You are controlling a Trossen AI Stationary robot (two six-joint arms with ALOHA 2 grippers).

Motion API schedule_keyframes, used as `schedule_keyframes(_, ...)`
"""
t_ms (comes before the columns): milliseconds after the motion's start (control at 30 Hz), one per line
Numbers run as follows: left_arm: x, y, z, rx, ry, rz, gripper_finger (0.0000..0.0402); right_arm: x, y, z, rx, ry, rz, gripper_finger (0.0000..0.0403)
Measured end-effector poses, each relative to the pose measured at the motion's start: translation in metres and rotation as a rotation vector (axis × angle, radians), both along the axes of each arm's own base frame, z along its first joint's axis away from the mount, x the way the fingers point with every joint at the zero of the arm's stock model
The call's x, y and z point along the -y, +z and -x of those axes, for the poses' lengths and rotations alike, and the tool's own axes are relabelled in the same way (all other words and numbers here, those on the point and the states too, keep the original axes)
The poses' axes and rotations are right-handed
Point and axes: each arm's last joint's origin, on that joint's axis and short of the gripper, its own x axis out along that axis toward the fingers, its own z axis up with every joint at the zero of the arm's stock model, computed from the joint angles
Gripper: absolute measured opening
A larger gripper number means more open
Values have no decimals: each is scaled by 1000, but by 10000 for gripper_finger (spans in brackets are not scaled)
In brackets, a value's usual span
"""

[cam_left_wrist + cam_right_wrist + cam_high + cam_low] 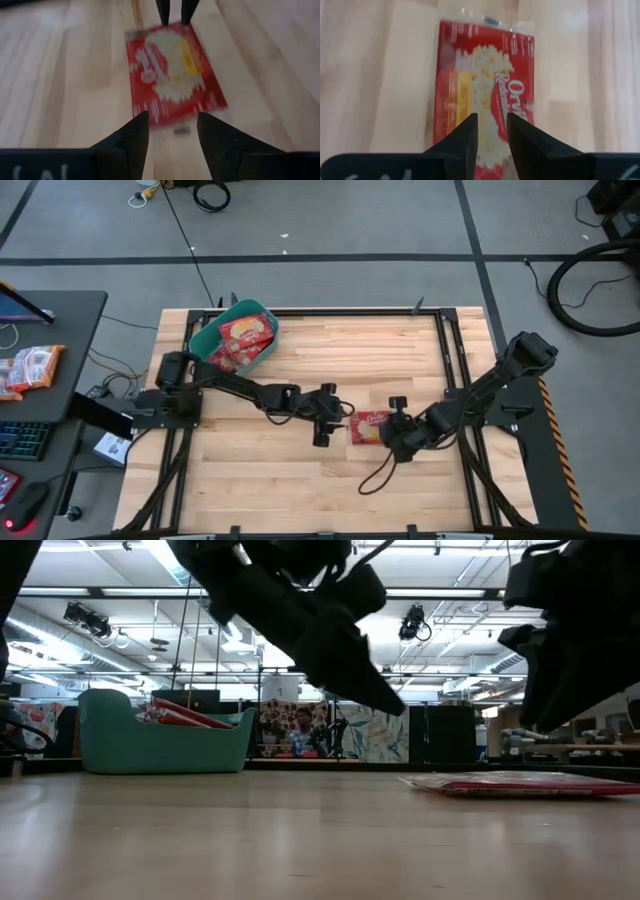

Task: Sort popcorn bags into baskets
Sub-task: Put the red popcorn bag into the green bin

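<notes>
A: Where's the bag?

B: One bag (370, 427) lies flat on the desk (300, 480), face up, between the two hands. More bags (243, 338) fill the teal tub (206, 337) at the desk's far left corner, well apart from it.

A: And the left hand?

B: The left hand (172, 131) hovers over one short edge of the bag, fingers spread, gripping nothing.

A: The right one?

B: The right hand (491, 131) is over the opposite edge, above the bag's print. Its fingers stand a narrow gap apart; they do not pinch the bag.

A: Anything off the desk?

B: Packets (30, 368) lie on a dark side table at left.
</notes>
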Motion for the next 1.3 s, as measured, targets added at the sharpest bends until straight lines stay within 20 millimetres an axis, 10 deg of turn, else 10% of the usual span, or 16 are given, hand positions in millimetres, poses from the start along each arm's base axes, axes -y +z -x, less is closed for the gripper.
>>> schedule_keyframes(533,-3,-25,-38,33,13,13,171,-19,-15,-15,-92,19,38,136)
schedule_keyframes(1300,-14,-65,-38,-103,42,5,171,-32,-39,-22,-63,35,94,220)
